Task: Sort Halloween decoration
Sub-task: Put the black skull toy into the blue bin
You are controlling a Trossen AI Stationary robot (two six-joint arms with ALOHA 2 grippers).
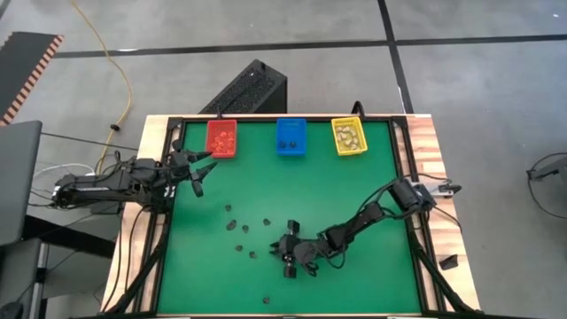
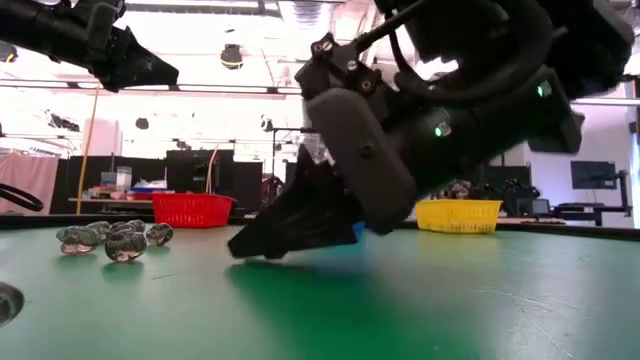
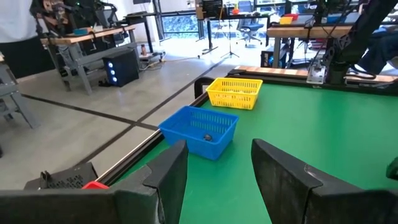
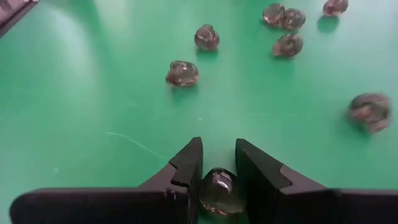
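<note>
Several small dark glossy Halloween decoration trinkets [image 4: 182, 73] lie loose on the green table [image 1: 354, 195], left of centre [image 1: 233, 225]; in the low view they form a cluster [image 2: 110, 241]. My right gripper [image 4: 219, 152] is low over the table's near middle [image 1: 287, 254], shut on one such trinket [image 4: 216, 190]. My left gripper [image 1: 204, 173] hangs open above the table's far left, beside the red bin [image 1: 221, 138], with nothing between its fingers [image 3: 171, 177]. My right gripper pinches one dark glossy trinket [image 4: 216, 186] between its two fingers, a little back from their tips. The fingers [image 2: 262, 240] slant down toward the table's left, just over the surface. Whether the trinket is clear of the table, I cannot tell.
Three bins stand in a row at the far edge: red with orange pieces, blue [image 1: 291, 136] with a few dark ones, yellow [image 1: 348, 136] with pale ones. One more trinket [image 1: 267, 299] lies near the front edge. A raised black frame [image 1: 403, 177] borders the table.
</note>
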